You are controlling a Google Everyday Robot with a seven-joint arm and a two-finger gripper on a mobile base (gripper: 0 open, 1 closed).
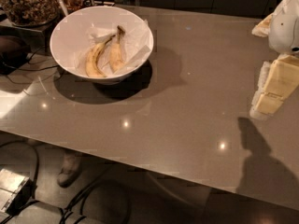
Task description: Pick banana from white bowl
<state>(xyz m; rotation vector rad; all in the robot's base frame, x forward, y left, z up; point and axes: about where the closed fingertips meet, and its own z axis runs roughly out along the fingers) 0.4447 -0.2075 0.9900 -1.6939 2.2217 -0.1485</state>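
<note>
The white bowl stands at the table's far left, lined with crumpled white paper. In it lie two bananas side by side. The banana is the plumper, nearly straight one on the right, with its dark stem end pointing to the far side. A thinner, curved banana lies to its left. My gripper hangs at the right edge of the view, above the table and far to the right of the bowl, holding nothing that shows.
The grey-brown table has its front edge running across the lower part of the view. A container of dark stuff stands behind the bowl at the far left. Cables and a small box lie on the floor below.
</note>
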